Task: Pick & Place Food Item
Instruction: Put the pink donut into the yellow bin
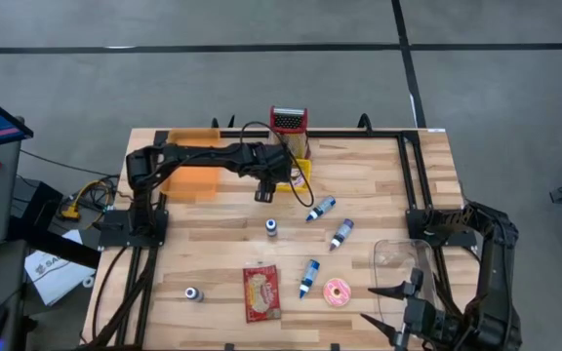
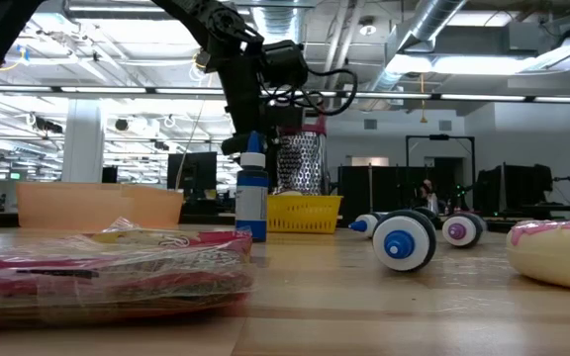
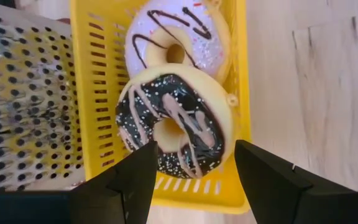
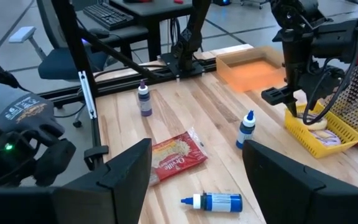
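Observation:
A yellow basket (image 3: 98, 124) stands at the table's far side (image 1: 302, 174) and holds two donuts lying flat. One is chocolate-iced with sprinkles (image 3: 197, 118); the other, white-iced with dark drizzle (image 3: 166, 31), lies to its right. My left gripper (image 3: 194, 149) hovers open over the basket (image 4: 322, 134), pointing steeply down, a finger on each side of the chocolate donut's left edge. It shows above the basket in the right wrist view (image 4: 284, 94). My right gripper (image 4: 197, 149) waits open and raised at the near right corner (image 1: 398, 314).
A metal grater (image 1: 289, 122) stands right beside the basket, and an orange box (image 1: 198, 174) lies to its left. Several blue-capped bottles (image 1: 321, 209), a snack packet (image 1: 260, 292) and a pink donut (image 1: 338, 292) are scattered mid-table. A clear container (image 1: 398, 258) sits near the right arm.

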You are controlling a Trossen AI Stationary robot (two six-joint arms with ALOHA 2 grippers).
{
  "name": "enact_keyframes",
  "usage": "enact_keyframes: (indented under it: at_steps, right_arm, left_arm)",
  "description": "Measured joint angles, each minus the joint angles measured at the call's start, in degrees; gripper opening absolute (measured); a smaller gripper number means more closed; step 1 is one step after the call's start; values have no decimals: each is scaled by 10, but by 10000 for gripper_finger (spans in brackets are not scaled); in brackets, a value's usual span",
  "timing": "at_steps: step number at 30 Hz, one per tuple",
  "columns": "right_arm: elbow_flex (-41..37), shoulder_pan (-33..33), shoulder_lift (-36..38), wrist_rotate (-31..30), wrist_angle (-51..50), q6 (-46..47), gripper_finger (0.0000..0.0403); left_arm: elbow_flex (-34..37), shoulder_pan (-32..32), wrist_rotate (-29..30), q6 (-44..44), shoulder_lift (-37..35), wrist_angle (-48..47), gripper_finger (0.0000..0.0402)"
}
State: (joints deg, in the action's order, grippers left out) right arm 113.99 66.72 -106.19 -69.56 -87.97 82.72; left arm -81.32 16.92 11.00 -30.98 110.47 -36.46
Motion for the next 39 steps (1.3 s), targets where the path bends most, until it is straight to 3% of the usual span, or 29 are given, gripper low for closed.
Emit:
enact_keyframes:
  at_steps: [5, 13, 17, 19, 24, 29, 33, 36, 39]
  right_arm:
    - [0, 0, 0, -4, 0, 0, 244]
    - [-16, 0, 1, 3, -7, -14, 244]
    - [-45, -3, 1, 12, 20, -63, 244]
    - [-61, -7, 0, 29, 59, -114, 244]
    - [-75, -32, 0, 102, 179, -237, 244]
    - [-75, -63, 0, 158, 227, -300, 244]
    - [-75, -102, 0, 229, 174, -249, 244]
    - [-79, -141, -3, 294, 84, -165, 244]
    - [-104, -178, -10, 369, 56, -150, 244]
  left_arm:
    - [0, -8, 10, 3, -31, -2, 210]
    - [5, -28, 13, 69, -156, -27, 210]
    - [59, -61, -49, 129, -234, -4, 210]
    - [106, -93, -52, 139, -269, 21, 210]
    - [228, -210, 31, 195, -365, 163, 210]
    - [314, -329, 141, 177, -441, 363, 210]
    - [325, -400, 271, 160, -465, 398, 210]
    - [325, -451, 318, 154, -469, 415, 210]
    - [325, -500, 361, 112, -468, 446, 210]
